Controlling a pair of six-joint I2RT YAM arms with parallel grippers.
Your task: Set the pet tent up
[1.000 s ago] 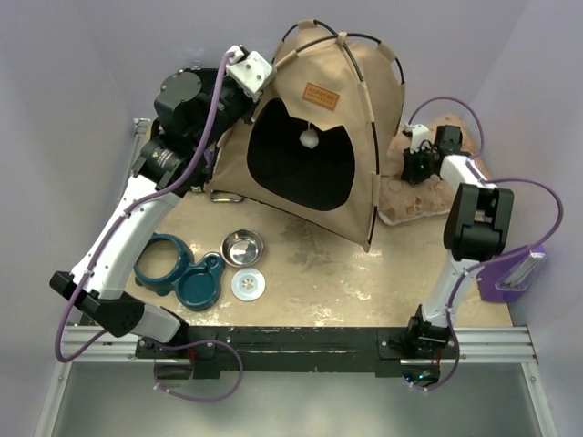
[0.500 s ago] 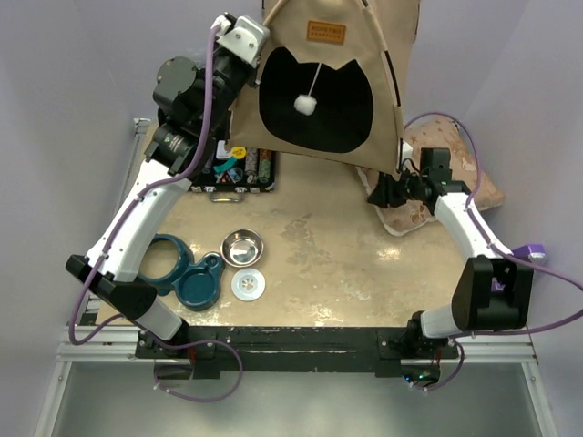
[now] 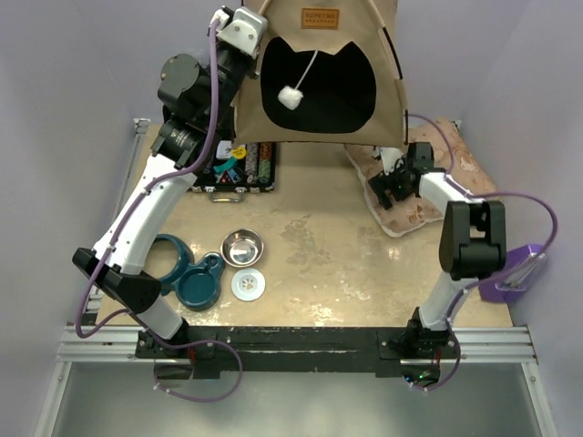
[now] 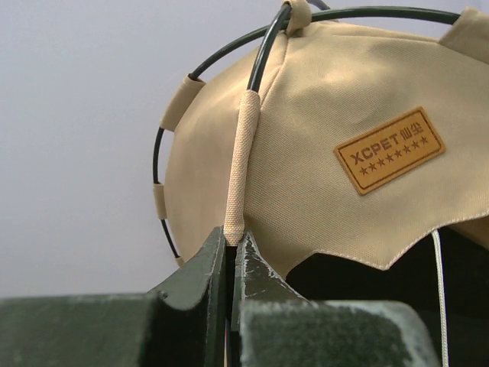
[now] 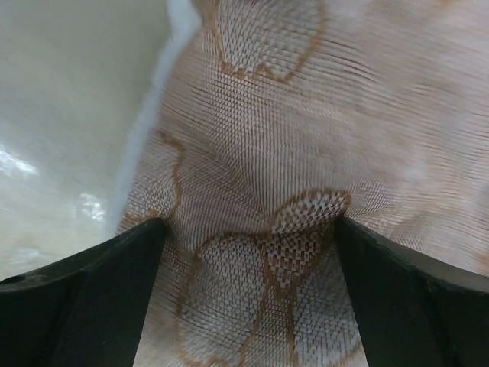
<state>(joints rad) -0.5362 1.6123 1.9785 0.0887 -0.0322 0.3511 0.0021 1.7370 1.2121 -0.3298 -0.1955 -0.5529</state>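
Lifted higher than half a second before, the pet tent (image 3: 319, 73) hung clear of the table (image 3: 319, 228) at the far edge, its peak cut off by the overhead view and its arched doorway facing the camera. That suggested it was being carried, not yet set down, so the setting-up looked unfinished. The left gripper (image 4: 231, 241) held it alone, fingers pressed together on the tan sleeve (image 4: 238, 160) around a black pole (image 4: 263, 61); a grip that thin could let the tent swing or twist.

The right arm had folded in closer. The right gripper (image 5: 248, 252) sat low over the near-left corner of the leaf-patterned pillow (image 3: 437, 196), fingers spread wide with bunched fabric between them and nothing pinched.

Below the tent lay an open black case (image 3: 239, 173) of small items, exactly where a base might land. Nearer the arms were a teal double bowl stand (image 3: 182, 271), a steel bowl (image 3: 242, 246) and a white disc (image 3: 248, 285). The pom-pom (image 3: 291, 97) had swung leftward on its string.
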